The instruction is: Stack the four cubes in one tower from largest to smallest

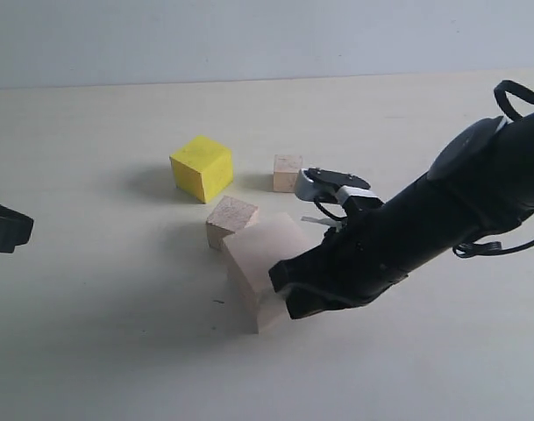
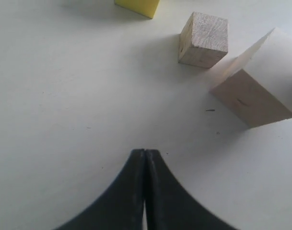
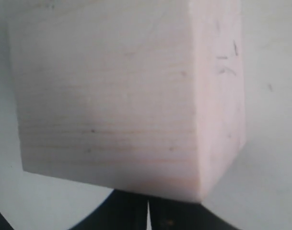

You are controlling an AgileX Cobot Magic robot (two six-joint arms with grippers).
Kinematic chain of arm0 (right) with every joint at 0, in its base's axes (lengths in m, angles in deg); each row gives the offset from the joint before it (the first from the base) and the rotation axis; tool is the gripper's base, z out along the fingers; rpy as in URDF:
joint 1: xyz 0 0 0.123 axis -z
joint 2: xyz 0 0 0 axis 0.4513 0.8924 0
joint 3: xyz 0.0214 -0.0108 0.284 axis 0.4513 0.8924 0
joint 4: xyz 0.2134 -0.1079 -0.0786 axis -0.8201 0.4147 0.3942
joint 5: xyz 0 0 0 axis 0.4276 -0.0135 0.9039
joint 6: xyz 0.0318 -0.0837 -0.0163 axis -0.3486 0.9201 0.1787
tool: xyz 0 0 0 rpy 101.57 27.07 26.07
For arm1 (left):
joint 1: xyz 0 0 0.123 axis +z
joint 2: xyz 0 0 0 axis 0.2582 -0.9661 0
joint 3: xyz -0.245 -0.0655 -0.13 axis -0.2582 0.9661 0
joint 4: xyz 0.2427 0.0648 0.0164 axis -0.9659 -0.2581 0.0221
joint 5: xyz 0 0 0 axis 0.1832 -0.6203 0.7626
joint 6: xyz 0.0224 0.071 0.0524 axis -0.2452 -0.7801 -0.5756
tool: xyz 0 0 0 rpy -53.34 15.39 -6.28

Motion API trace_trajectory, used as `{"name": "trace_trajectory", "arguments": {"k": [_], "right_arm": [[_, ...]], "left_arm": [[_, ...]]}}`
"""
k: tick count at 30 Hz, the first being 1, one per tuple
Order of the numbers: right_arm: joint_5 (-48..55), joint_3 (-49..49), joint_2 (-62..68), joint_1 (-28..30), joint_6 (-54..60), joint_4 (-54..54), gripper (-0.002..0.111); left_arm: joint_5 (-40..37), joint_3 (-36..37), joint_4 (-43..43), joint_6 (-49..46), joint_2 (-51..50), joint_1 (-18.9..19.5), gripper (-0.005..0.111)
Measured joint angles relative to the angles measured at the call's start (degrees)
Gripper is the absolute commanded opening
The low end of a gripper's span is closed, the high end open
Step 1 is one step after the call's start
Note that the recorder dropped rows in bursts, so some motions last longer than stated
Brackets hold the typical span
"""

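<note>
The large pale wood cube (image 1: 256, 261) sits mid-table and looks tilted; it fills the right wrist view (image 3: 126, 96). My right gripper (image 1: 290, 296) is shut, its tips pressed against that cube's lower side (image 3: 147, 205) with nothing between the fingers. The smaller bare wood cube (image 1: 231, 219) touches the large cube's far corner. The yellow cube (image 1: 202, 167) and the smallest bare wood cube (image 1: 288, 172) stand apart behind them. My left gripper (image 1: 8, 230) is shut and empty at the left edge; its view shows its tips (image 2: 145, 152), the smaller cube (image 2: 204, 38) and the large cube (image 2: 261, 86).
The cubes rest on a pale tabletop (image 1: 100, 333) with a grey wall (image 1: 249, 35) behind it. The right arm's black body (image 1: 442, 219) stretches in from the right, with cables by its wrist.
</note>
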Motion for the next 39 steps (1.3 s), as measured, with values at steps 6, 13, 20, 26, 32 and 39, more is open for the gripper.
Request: {"name": "trace_trajectory", "arguments": {"k": [6,13,20,26,32,39], "right_arm": [[-1.24,-2.67,1.17,0.0,1.51,-3.78,0.0],[-1.36,-5.65,1.72,0.0,2.11,-6.08,0.0],[2.94,-5.95,1.96,0.0,2.56,-6.6,0.0],[7.03,-5.95,1.96,-0.69,2.56,-6.32,0.0],[3.03,-5.95,-4.08,-2.0,2.41,-4.8,0.0],[-9.76,-6.02,-21.3,-1.69,-13.48,14.84,0.0]], "left_arm": [[0.0,0.0,0.56,-0.43,0.0,0.0,0.0],[0.0,0.0,0.56,-0.43,0.0,0.0,0.0],[0.13,0.0,0.88,-0.43,0.0,0.0,0.0],[0.13,0.0,1.16,-1.04,0.0,0.0,0.0],[0.13,0.24,6.08,-4.64,-0.68,0.0,0.0],[-0.44,0.78,20.8,-16.04,-9.22,0.0,0.0]]}}
